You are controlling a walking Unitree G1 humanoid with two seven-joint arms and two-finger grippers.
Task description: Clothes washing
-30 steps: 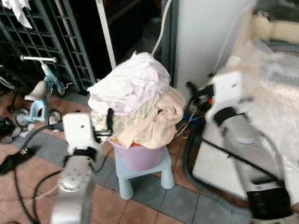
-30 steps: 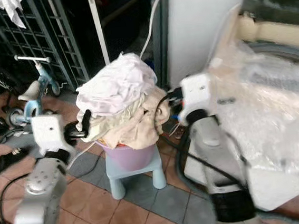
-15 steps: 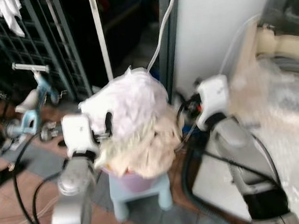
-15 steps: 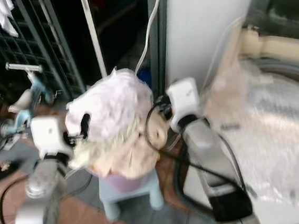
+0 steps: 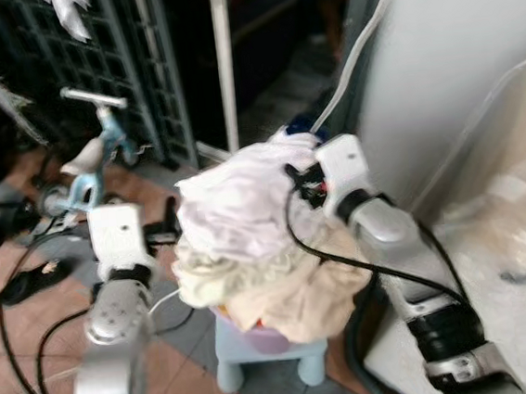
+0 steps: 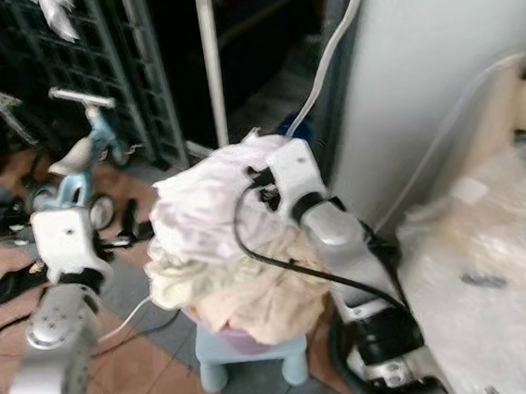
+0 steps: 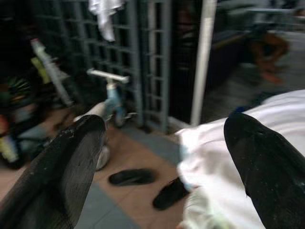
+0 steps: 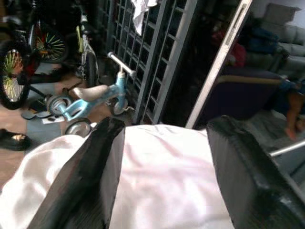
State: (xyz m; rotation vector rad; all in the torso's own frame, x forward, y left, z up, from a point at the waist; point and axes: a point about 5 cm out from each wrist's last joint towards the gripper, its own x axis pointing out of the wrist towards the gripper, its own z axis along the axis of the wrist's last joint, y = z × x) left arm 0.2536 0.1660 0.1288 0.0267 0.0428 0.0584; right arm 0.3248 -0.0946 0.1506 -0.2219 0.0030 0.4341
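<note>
A heap of laundry [image 5: 247, 226] stands in the middle of the scene, white cloth on top and cream cloth spilling down the near side, piled well above the rim of a purple basket [image 5: 258, 335] that rests on a small pale blue stool [image 5: 265, 364]. The stool stands on a tiled floor [image 5: 34, 340] of terracotta and grey squares. The right gripper [image 8: 159, 157] sits over the top of the heap at its far right side, its two black fingers [image 8: 102, 162] spread apart with the white cloth lying between them, not pinched. The left gripper [image 7: 157, 157] is held just to the left of the heap, at about the height of the white cloth; its fingers [image 7: 66, 162] are also spread wide, one of them in front of the white cloth and the other out over the floor, and whether it touches the cloth cannot be told. To the far left stands a small blue tricycle [image 5: 87, 163] in front of a dark metal grille [image 5: 110, 63], with a white rag [image 5: 68, 11] hanging on the grille. Dark sandals [image 7: 147, 183] lie on the floor near the tricycle. A black cable [image 5: 18, 360] curls over the tiles on the left. To the right rises a white wall [image 5: 473, 56] with a pale hose [image 5: 360, 43] running down beside it, and crumpled clear plastic sheeting [image 5: 521, 265] covers the near right.
</note>
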